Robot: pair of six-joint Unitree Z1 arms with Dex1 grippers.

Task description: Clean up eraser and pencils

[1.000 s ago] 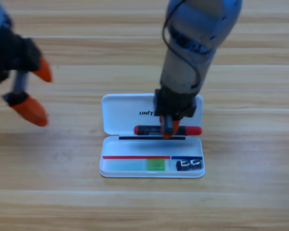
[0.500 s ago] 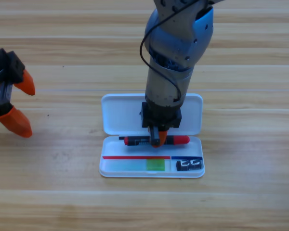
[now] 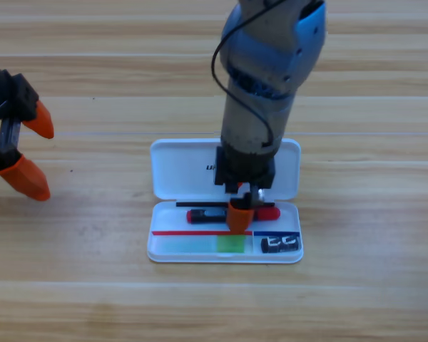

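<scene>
high view. white case (image 3: 178, 171) lies open at centre of the wooden bench (image 3: 371, 107), lid at 12 o'clock, tray at 6.

right gripper (image 3: 240, 211) points down over the tray's upper compartment, on the red pencil (image 3: 203, 215). the pencil lies crosswise in that compartment, its ends showing at 9 and 3 o'clock of the orange fingers (image 3: 239, 216). cannot tell whether the fingers are apart or together on it.

flat pale strip with a green block (image 3: 207, 244) lies in the lower compartment, whitish end toward 9 o'clock. eraser (image 3: 280, 244) sits in the small compartment at the tray's 4 o'clock corner.

left gripper (image 3: 25, 151) waits at the 9 o'clock edge, fingers apart, holding nothing.
</scene>
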